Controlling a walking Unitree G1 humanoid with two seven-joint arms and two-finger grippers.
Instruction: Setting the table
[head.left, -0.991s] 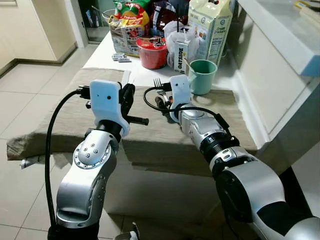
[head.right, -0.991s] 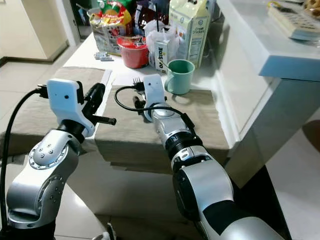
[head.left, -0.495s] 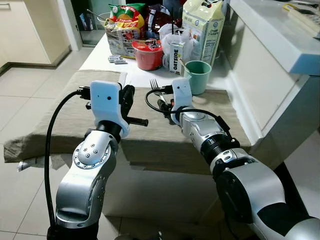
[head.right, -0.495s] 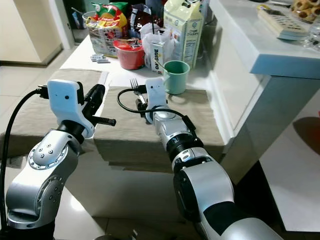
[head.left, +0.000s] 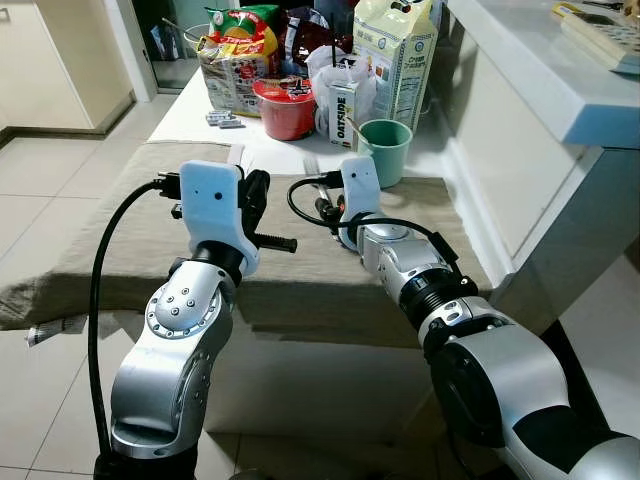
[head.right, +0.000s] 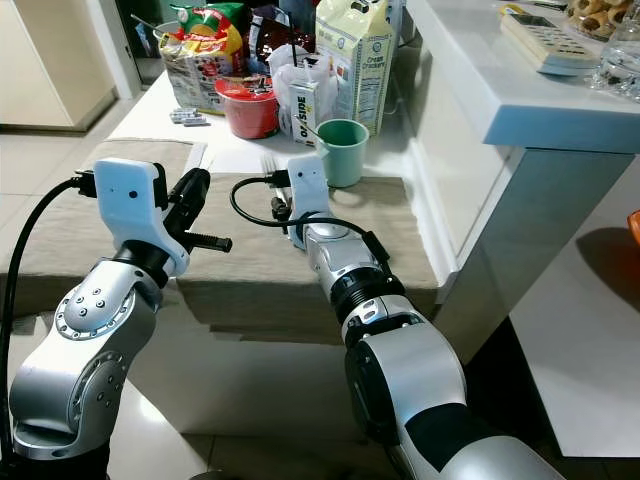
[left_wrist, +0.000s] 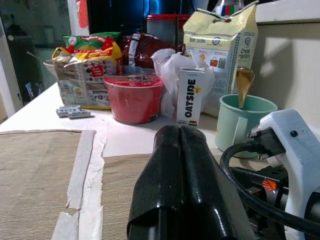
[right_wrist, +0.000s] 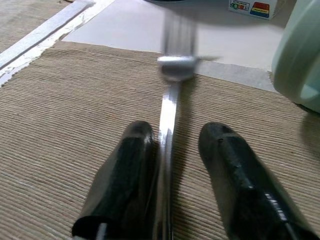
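A silver fork (right_wrist: 167, 107) lies lengthwise between the fingers of my right gripper (right_wrist: 177, 132), which is open just above a brown woven placemat (head.left: 300, 270). The handle rests against one finger (right_wrist: 135, 150), and the other finger stands clear of it. The tines are blurred and point toward the back of the table, left of a mint green mug (head.left: 385, 150) with a wooden spoon in it. My left gripper (left_wrist: 180, 132) is shut on nothing and hovers over the table to the left of the right gripper (head.left: 322, 205).
A second placemat (head.left: 120, 220) covers the table's left side. At the back stand a red bowl (head.left: 285, 107), an Oatside carton (head.left: 345, 100), a tall carton (head.left: 405, 55), snack bags (head.left: 235, 55) and small batteries (head.left: 222, 120). A white counter (head.left: 540, 70) borders the right.
The whole view has shifted as the camera moved. The fork's tines, sharp before, now look blurred. The left arm keeps its pose.
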